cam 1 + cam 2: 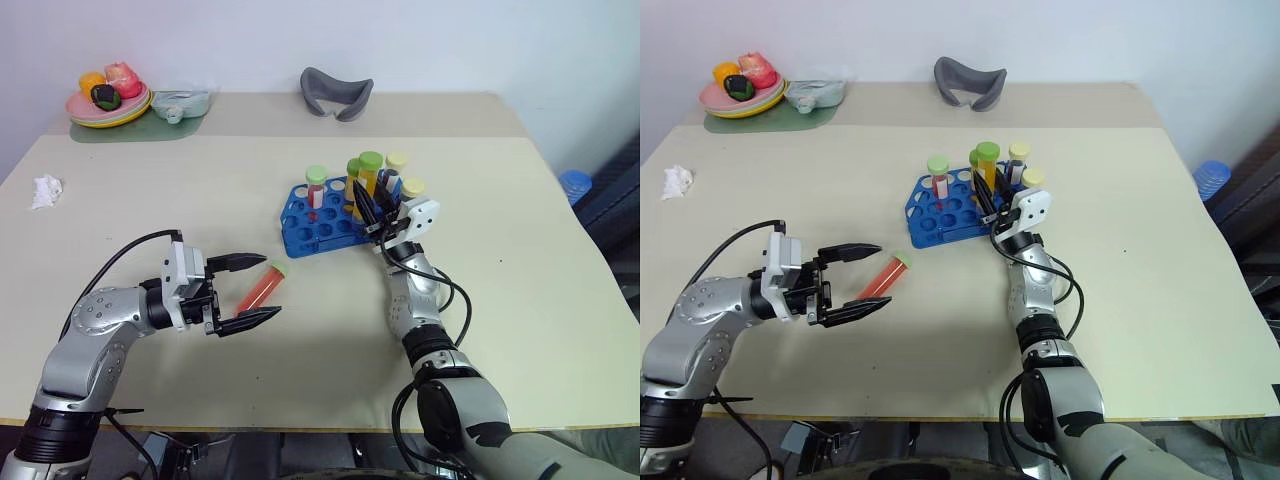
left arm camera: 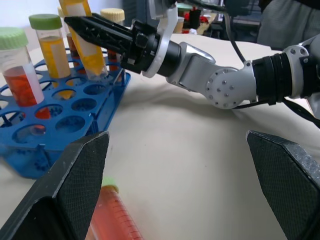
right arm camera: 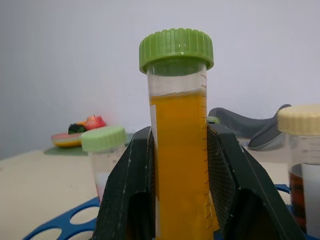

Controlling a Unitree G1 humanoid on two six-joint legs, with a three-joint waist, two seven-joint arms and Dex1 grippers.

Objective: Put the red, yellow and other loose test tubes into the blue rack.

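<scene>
Seating the yellow tube (image 3: 178, 150) is the step in hand, by my read: R gripper (image 1: 375, 208) is clamped on it, fingers (image 3: 127, 195) pinching both sides of the barrel below its green cap (image 3: 176, 48), over the far right end of the blue rack (image 1: 300, 232). In left wrist view the tube's lower end sits at or in a rack hole; can't tell how deep. To do it well: keep tube upright, lower straight down w/o side push, since neighbours stand close — cream-capped tubes (image 1: 411, 187) just beside, another green-capped one (image 1: 316, 176) w/ red liquid further left in the rack. Release only once bottom is seated, then pull fingers back along their own line so they don't clip adjacent caps.

L gripper (image 1: 250, 292) is spread wide, holding nothing, fingers level & pointing right. Red tube (image 1: 262, 287) lies on its side on the table (image 1: 150, 200) btwn those fingers, near the tips, green cap toward the rack; can't tell if either finger touches it. Likely next pick: close on mid-barrel, not on the cap, as a round tube may roll off if nudged from one side.

Plenty of empty holes on the rack's near left side for it.
</scene>
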